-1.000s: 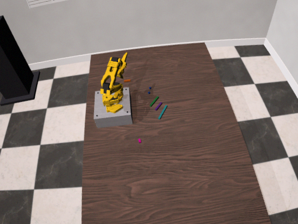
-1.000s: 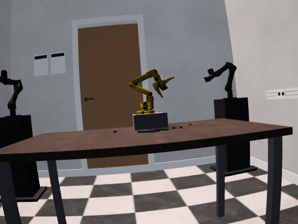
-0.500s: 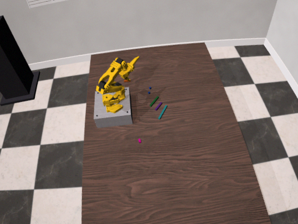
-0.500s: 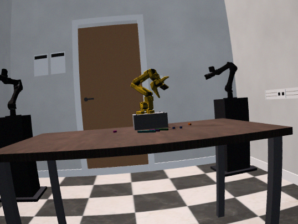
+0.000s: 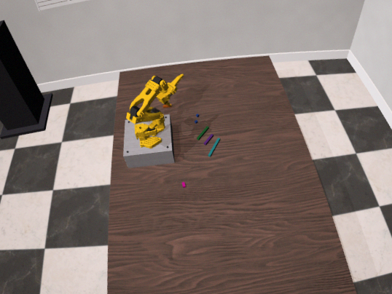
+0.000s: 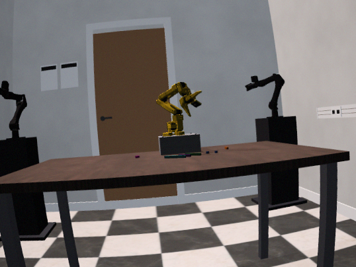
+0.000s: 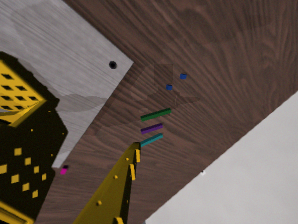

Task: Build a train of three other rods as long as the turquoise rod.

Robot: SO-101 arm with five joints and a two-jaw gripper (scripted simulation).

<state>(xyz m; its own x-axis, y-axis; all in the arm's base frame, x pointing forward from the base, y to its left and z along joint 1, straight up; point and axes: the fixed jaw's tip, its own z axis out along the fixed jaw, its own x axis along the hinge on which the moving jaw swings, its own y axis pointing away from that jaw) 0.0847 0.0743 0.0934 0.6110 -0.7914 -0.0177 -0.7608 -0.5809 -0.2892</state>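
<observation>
The turquoise rod (image 5: 214, 147) lies flat on the table, with the purple rod (image 5: 208, 139) and the green rod (image 5: 202, 132) beside it, side by side and apart. Two small blue rods (image 5: 197, 115) (image 5: 196, 121) lie a little beyond them. A magenta rod (image 5: 183, 184) lies alone nearer the front. An orange rod (image 5: 165, 105) lies under the arm, partly hidden. My gripper (image 5: 174, 86) is open and empty, raised high above the table. In the wrist view I see the green rod (image 7: 155, 114), purple rod (image 7: 151, 128), turquoise rod (image 7: 151, 139), blue rods (image 7: 183, 76) (image 7: 169, 87) and magenta rod (image 7: 63, 171).
The arm stands on a grey base block (image 5: 148, 146) at the table's left side. The table's right edge (image 5: 302, 145) and far edge are well away from the rods. Black arms on pedestals (image 6: 276, 132) stand off the table.
</observation>
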